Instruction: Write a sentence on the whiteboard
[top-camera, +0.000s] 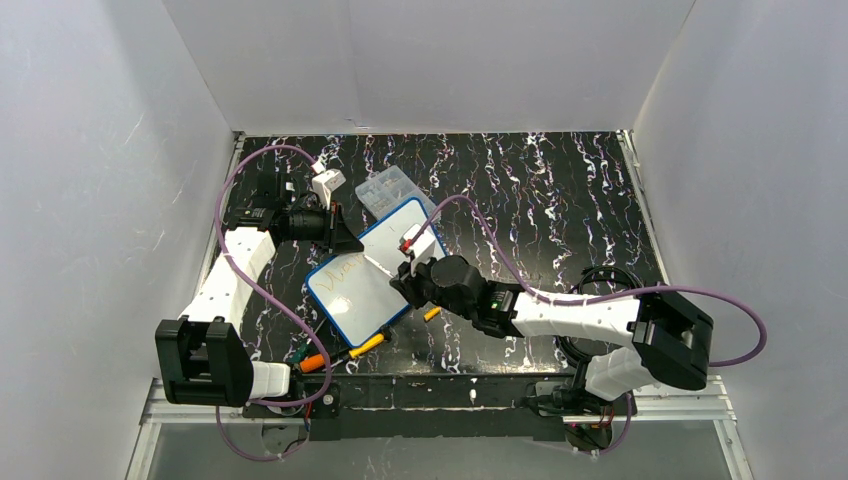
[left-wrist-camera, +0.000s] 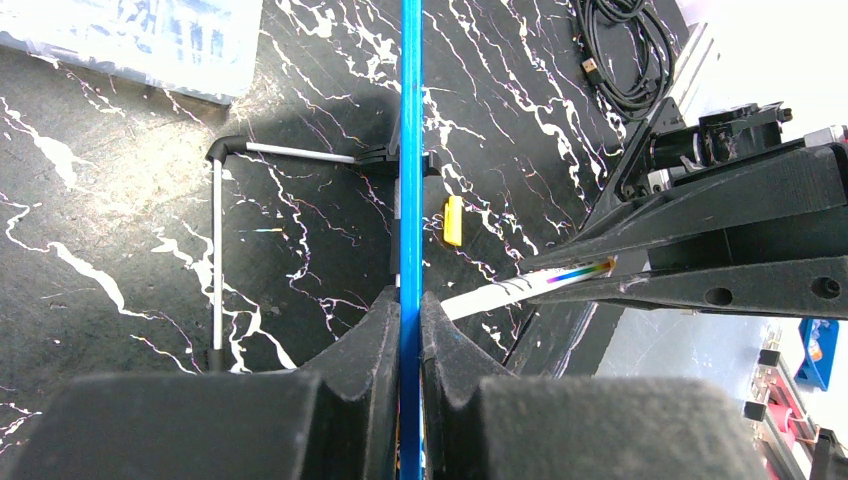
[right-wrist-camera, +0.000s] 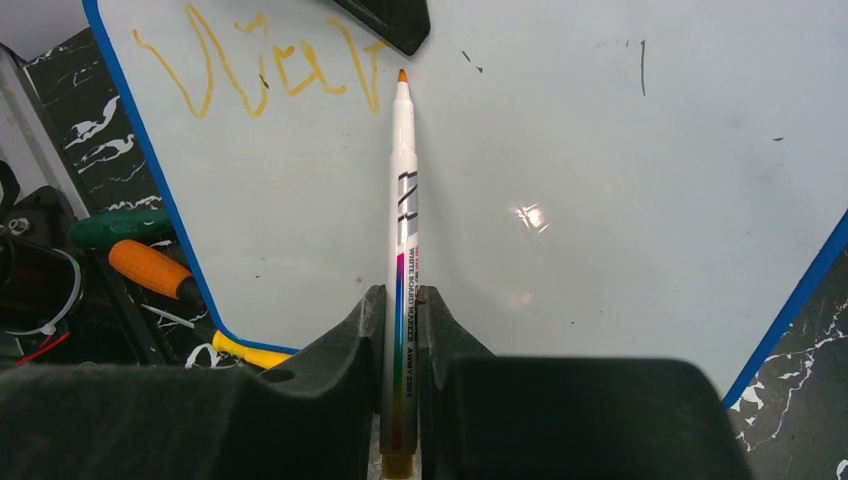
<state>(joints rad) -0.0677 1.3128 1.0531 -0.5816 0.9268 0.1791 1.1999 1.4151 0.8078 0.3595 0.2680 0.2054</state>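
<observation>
The whiteboard (top-camera: 365, 290), white with a thin blue rim, lies tilted on the black marbled table. My left gripper (top-camera: 345, 238) is shut on its far left edge; in the left wrist view the blue rim (left-wrist-camera: 410, 150) runs edge-on between the jaws. My right gripper (top-camera: 412, 283) is shut on a white marker (right-wrist-camera: 403, 200) with an orange tip, which points at the board just right of the writing. The sentence (right-wrist-camera: 262, 72) is one short line of orange-yellow cursive near the board's left corner (top-camera: 338, 270). The whiteboard (right-wrist-camera: 560, 180) fills the right wrist view.
A clear compartment box (top-camera: 393, 190) lies behind the board. A yellow-handled tool (top-camera: 366, 345), an orange-handled tool (top-camera: 314, 363) and a green one (right-wrist-camera: 120, 228) lie by the board's near corner. A yellow cap (left-wrist-camera: 453, 220) and a coiled black cable (top-camera: 600, 280) lie on the right.
</observation>
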